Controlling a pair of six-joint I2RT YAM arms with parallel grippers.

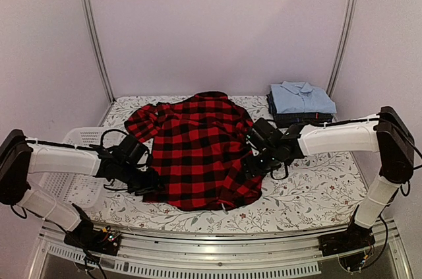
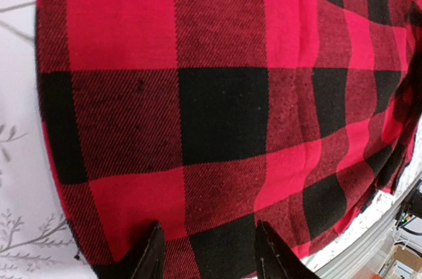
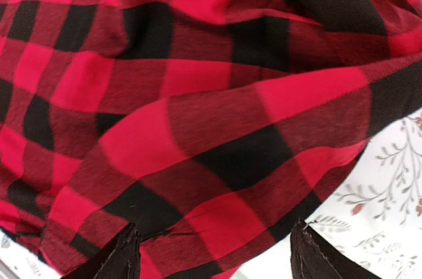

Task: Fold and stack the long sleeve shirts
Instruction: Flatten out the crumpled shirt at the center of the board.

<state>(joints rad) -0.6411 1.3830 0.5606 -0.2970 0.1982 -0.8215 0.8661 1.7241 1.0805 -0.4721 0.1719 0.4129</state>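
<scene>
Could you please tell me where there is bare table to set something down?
The floral-print tablecloth is bare at near right, between the red-and-black checked shirt and the right edge, nearer than the light blue folded shirt. The white plastic mesh basket crowds the left.

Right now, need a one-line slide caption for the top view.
Left arm and right arm at the side edges of a checked shirt spread on the table; folded shirts stacked back right.

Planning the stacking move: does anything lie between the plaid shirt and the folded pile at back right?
Nothing loose does: only bare tablecloth separates the plaid shirt from the folded pile. The right arm reaches alongside.
</scene>
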